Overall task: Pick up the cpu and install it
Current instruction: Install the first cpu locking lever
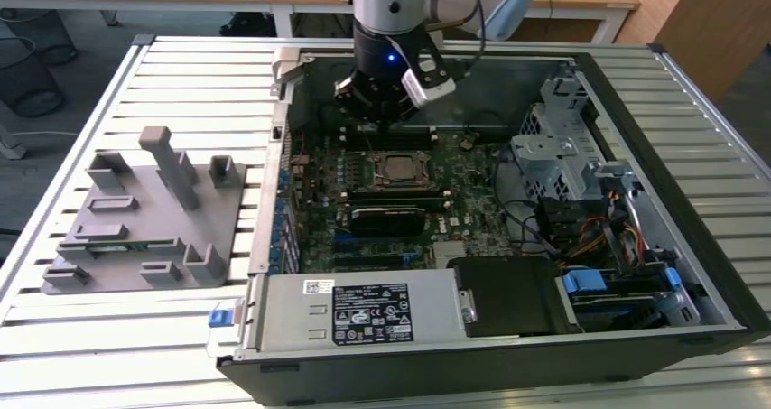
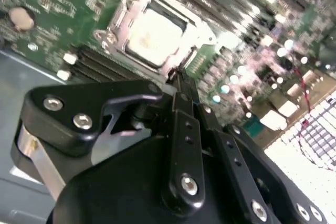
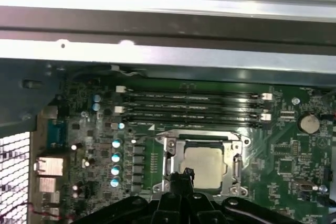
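You're hovering the gripper w/ jaws closed on nothing just beside the cpu, which is sitting flat in the socket frame already.

Arm vertical, wrist pointing down; claw fingers pressed together, empty.

In the second wrist view my end effector hovers with fingertips pressed together, just short of the cpu, which sits in its silver socket frame on the green motherboard.
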Robot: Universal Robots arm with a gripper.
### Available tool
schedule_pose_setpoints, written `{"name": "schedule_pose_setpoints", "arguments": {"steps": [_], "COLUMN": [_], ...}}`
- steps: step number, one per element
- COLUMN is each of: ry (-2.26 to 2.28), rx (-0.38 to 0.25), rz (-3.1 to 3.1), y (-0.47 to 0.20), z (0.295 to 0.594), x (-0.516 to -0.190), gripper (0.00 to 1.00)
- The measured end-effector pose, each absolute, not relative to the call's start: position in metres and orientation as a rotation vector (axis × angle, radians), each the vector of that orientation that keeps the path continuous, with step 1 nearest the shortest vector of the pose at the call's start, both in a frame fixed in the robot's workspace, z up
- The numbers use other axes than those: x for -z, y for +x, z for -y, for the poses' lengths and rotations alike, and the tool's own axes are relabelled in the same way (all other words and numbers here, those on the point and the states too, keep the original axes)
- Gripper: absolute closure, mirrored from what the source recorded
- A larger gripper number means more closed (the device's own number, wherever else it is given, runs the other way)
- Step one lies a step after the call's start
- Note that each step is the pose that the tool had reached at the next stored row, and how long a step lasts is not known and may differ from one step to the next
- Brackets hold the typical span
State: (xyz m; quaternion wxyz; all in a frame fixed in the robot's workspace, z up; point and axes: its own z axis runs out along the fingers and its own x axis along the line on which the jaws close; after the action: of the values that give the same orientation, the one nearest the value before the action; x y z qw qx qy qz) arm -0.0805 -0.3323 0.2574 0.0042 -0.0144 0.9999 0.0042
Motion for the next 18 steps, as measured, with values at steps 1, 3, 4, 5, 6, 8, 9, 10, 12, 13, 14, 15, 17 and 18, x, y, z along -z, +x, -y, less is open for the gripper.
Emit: {"name": "schedule_pose_setpoints", "arguments": {"steps": [1,3,4,5,6,8,9,10,12,13,14,15,17,18], "ry": [-0.045,-0.045,-0.045,-0.045,-0.045,-0.045,-0.045,-0.045,-0.045,-0.045,-0.045,-0.045,-0.045,-0.045], "rx": [-0.013,-0.013,-0.013,-0.013,-0.013,-0.013,-0.013,-0.013,-0.013,-0.013,-0.013,-0.013,-0.013,-0.013], "rz": [-3.133,-3.133,-3.133,-3.133,-3.133,-3.133,-3.133,-3.133,-3.133,-3.133,-3.133,-3.133,-3.133,-3.133], "y": [-0.084,-0.089,-0.092,-0.095,-0.098,-0.102,-0.103,-0.105,-0.107,-0.108,-0.109,-0.111,-0.113,-0.114], "z": [0.332,0.332,0.332,0.332,0.332,0.332,0.332,0.332,0.332,0.332,0.331,0.331,0.33,0.33], "x": [-0.257,-0.257,-0.257,-0.257,-0.257,-0.257,-0.257,-0.257,-0.257,-0.257,-0.257,-0.257,-0.257,-0.257], "gripper": [0.89,0.89,0.89,0.89,0.89,0.89,0.89,0.89,0.89,0.89,0.89,0.89,0.89,0.89]}}
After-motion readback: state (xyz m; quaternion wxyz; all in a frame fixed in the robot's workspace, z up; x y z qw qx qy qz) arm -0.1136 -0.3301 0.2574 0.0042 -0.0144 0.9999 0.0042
